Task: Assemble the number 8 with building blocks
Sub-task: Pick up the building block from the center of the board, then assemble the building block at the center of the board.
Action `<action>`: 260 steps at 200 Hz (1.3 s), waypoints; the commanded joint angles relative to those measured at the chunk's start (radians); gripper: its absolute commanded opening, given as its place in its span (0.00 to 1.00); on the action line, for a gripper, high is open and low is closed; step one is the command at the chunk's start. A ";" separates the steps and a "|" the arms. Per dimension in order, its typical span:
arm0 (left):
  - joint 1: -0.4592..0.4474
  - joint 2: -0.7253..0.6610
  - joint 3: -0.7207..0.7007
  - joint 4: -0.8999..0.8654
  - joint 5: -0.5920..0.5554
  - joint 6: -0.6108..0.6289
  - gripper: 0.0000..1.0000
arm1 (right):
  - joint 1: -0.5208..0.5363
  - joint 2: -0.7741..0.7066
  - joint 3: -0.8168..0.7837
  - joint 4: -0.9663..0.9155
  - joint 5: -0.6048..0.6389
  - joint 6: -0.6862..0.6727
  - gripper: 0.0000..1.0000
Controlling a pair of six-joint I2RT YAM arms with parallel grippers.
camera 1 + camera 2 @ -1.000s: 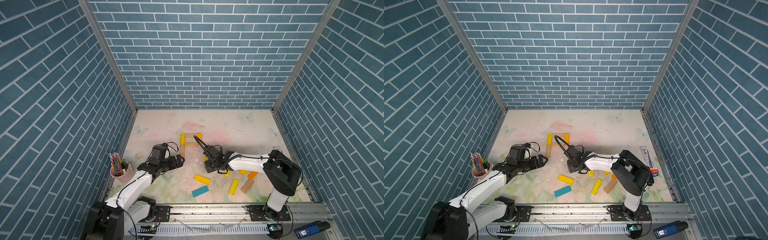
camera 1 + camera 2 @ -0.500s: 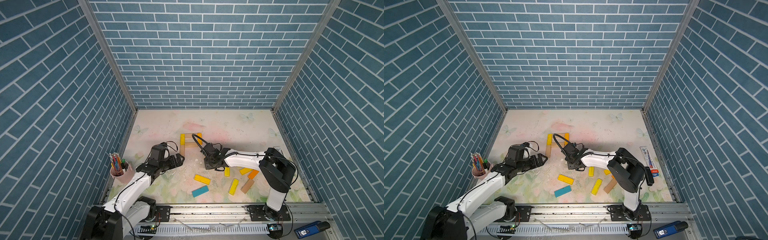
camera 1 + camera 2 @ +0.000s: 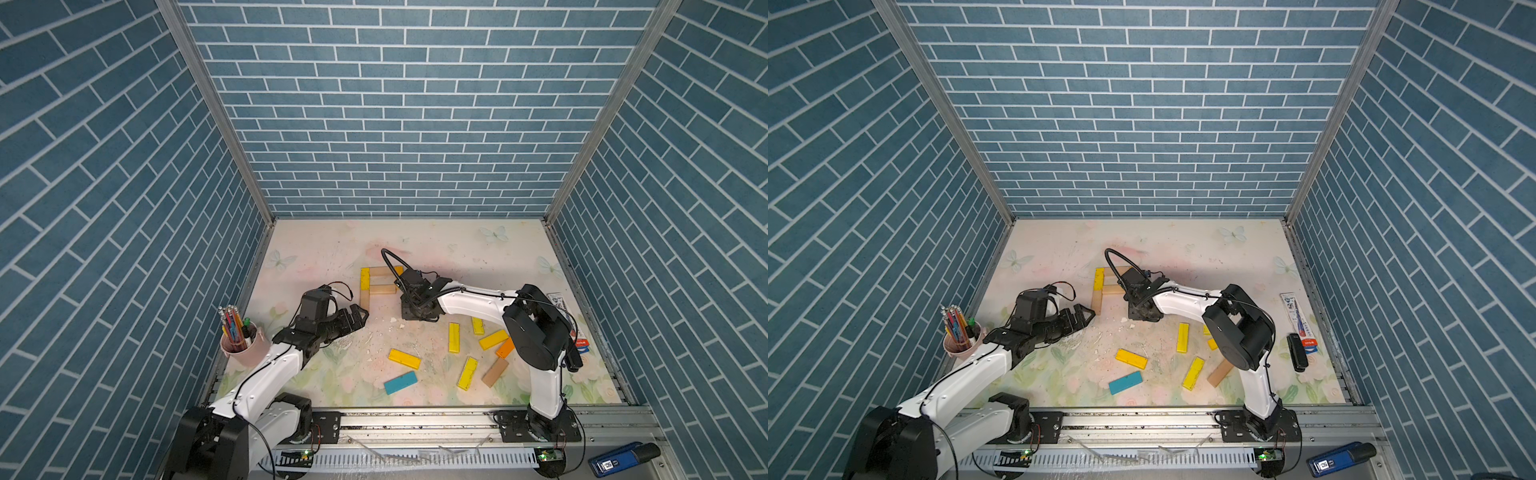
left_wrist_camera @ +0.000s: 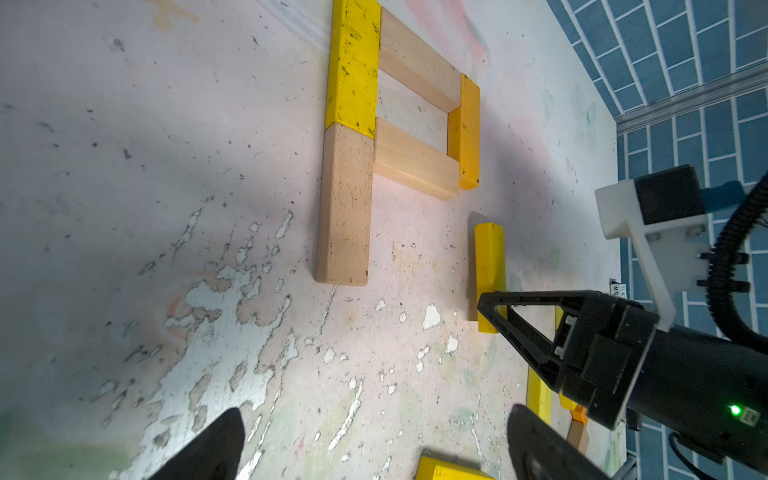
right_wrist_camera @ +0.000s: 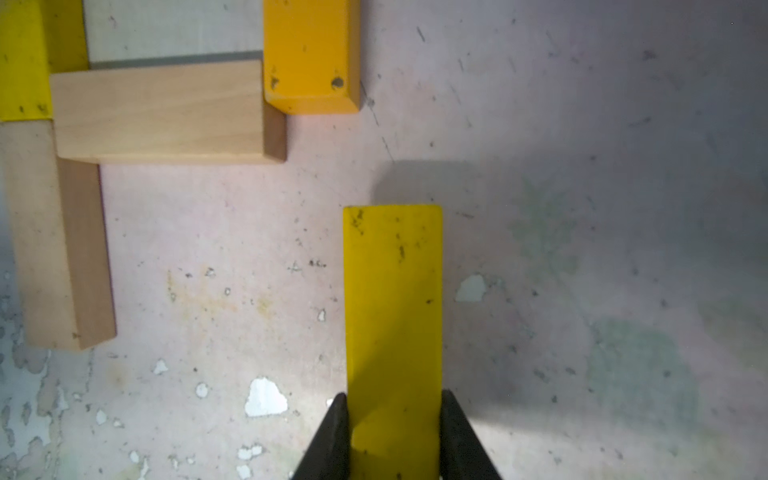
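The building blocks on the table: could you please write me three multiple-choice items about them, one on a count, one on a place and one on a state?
1. How many plain wooden blocks lie in the started figure?
A. one
B. three
C. five

2. Where does the teal block lie?
A. inside the figure
B. leaning on the back wall
C. loose near the front edge of the table

3. The right gripper is:
A. shut on a yellow block
B. open above the table
C. shut on the teal block

Answers:
1 B: the left wrist view shows three among the figure's five blocks.
2 C: in both top views it lies flat, apart from the figure.
3 A: the right wrist view shows both fingers pressed on the block's sides.
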 commanded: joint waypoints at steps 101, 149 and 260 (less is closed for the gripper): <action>0.057 0.013 -0.010 0.044 0.060 0.002 0.99 | -0.025 0.166 0.222 -0.113 -0.040 0.053 0.28; 0.062 0.017 -0.010 0.052 0.070 0.003 0.99 | -0.027 0.178 0.227 -0.106 -0.041 0.064 0.28; 0.066 0.018 -0.019 0.056 0.070 0.009 1.00 | -0.028 0.186 0.222 -0.059 -0.070 0.056 0.28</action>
